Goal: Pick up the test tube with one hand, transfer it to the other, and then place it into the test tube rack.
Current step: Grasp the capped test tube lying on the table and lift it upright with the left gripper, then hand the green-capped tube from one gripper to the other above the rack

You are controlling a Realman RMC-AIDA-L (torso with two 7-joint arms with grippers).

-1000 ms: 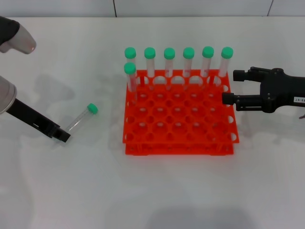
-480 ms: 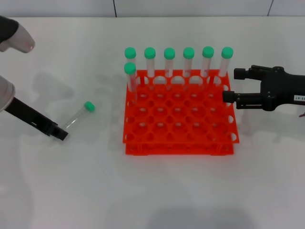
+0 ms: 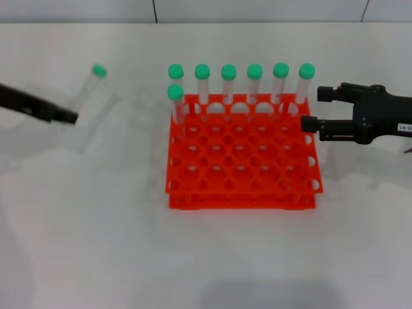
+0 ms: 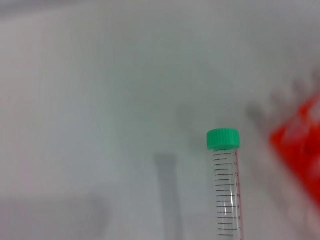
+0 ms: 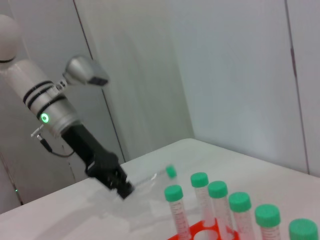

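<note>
My left gripper (image 3: 69, 117) is shut on the lower end of the test tube (image 3: 91, 87) and holds it off the table, left of the rack. The tube is tilted, green cap up and towards the rack. The left wrist view shows the tube (image 4: 224, 190) with its cap, and the right wrist view shows the left gripper (image 5: 124, 189) with the tube (image 5: 167, 173). The orange-red test tube rack (image 3: 241, 201) stands mid-table. My right gripper (image 3: 315, 108), with the white label, is open and empty beside the rack's back right corner.
Several green-capped tubes (image 3: 228, 87) stand in the rack's back row and one (image 3: 176, 106) stands in the second row at the left; they show in the right wrist view (image 5: 210, 200). The rack's other holes are unfilled.
The left gripper has lifted the test tube off the table and carried it up and away from me. The right gripper has shifted slightly towards the back.
</note>
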